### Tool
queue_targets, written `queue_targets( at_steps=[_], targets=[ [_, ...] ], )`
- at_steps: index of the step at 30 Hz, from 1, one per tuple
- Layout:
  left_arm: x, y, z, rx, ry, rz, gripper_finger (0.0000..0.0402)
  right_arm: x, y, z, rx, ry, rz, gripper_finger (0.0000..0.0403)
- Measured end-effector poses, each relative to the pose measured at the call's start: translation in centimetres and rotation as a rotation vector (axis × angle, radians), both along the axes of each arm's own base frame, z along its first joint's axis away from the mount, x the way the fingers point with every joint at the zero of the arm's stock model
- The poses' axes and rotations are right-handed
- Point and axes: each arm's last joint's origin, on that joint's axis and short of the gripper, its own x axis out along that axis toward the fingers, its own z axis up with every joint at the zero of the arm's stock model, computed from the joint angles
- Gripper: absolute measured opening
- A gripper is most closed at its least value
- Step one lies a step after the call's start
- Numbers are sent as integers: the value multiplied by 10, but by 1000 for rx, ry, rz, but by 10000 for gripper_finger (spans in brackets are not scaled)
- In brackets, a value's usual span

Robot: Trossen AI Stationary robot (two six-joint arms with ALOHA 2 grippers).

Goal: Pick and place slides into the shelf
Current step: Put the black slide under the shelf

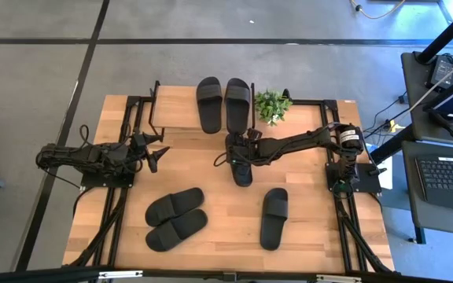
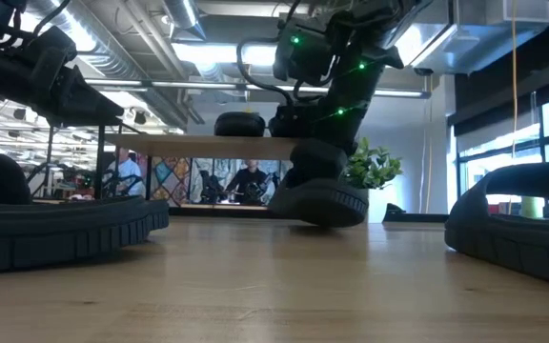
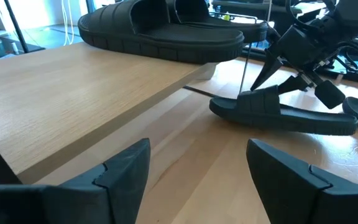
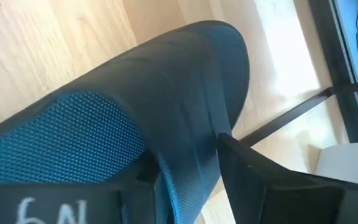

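Black rubber slides, six counted from above – matte, oval soles, each with one wide strap band. One pair [image 1: 224,102] side by side on the shelf [image 1: 171,110], a low rack of pale wood plank on a thin black metal frame, set at the far middle of the table [image 1: 211,251]. Another pair [image 1: 176,218] lying askew on the near left of the tabletop, soles touching or nearly so. A single slide [image 1: 274,218] on the near right, well apart from the rest. The sixth slide [image 1: 241,165] just in front of the shelf, its sole on the table with one end a little raised in the low view – under the right gripper [image 1: 238,153]. Fingers on either side of the strap, ribbed rubber close against one dark finger [image 4: 272,180]; clamped or loosened, cannot tell.

Left gripper [image 1: 157,151] hanging over the table left of the shelf, fingers spread wide, holding nothing.

Small green potted plant [image 1: 273,105] at the shelf's right end, just beside the stored pair. Tabletop of light, fine-grained wood strips. Beyond the table, a desk with a keyboard [image 1: 447,178] on the right, and people [image 2: 127,171] seen under the shelf plank in the low view.
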Motion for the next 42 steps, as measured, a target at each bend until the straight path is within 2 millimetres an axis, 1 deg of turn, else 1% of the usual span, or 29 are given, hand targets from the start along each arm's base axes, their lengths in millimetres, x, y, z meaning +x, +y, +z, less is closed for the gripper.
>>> queue_targets(
  at_steps=[6,12,16,25,34,37,39,42],
  targets=[
    [0,0,0,-1,0,0,258,1,3,-1,120,-20,25,126],
    [0,0,0,0,-1,0,258,1,7,-1,152,-11,40,127],
    [0,0,0,-1,0,0,258,4,6,6,163,-21,23,127],
    [0,0,0,-1,0,0,258,16,7,34,167,-54,33,127],
    [0,0,0,-1,0,0,258,17,7,36,158,-48,50,126],
    [0,0,0,-2,-1,-1,258,16,9,39,242,-59,80,126],
    [0,0,0,-14,-7,-9,258,14,14,44,338,-61,126,126],
    [1,-2,0,-75,-35,-45,258,13,23,50,462,-73,196,126]
  ],
)
